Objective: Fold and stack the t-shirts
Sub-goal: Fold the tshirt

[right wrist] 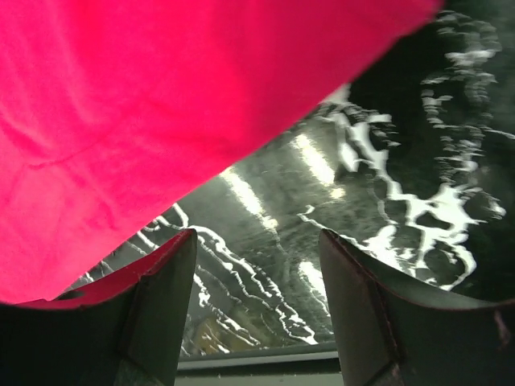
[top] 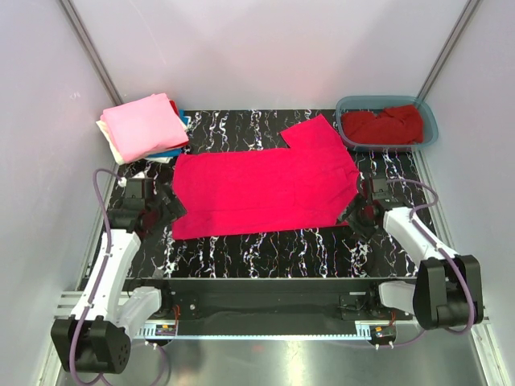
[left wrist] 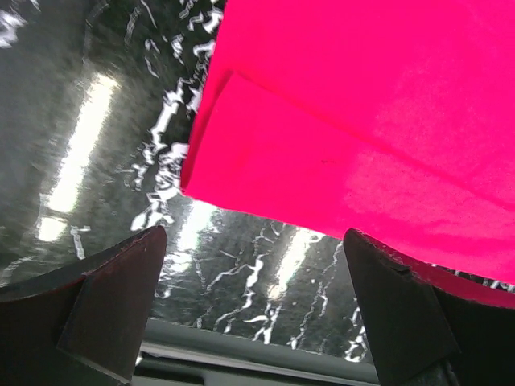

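Observation:
A bright pinkish-red t-shirt (top: 265,189) lies spread flat across the middle of the black marbled table (top: 265,249), one sleeve pointing toward the back right. My left gripper (top: 169,206) sits at the shirt's left edge, open. In the left wrist view the gripper (left wrist: 253,241) has only bare table between its jaws, and a folded corner of the shirt (left wrist: 362,121) lies just ahead. My right gripper (top: 354,211) is at the shirt's right edge. Seen from its wrist, this gripper (right wrist: 257,241) is open over bare table, with the shirt's (right wrist: 161,104) hem just beyond its left fingertip.
A folded stack of t-shirts (top: 145,126), light pink on top with cream, blue and red beneath, sits at the back left corner. A teal tub (top: 428,121) at the back right holds a crumpled darker red shirt (top: 382,125). White walls enclose the table.

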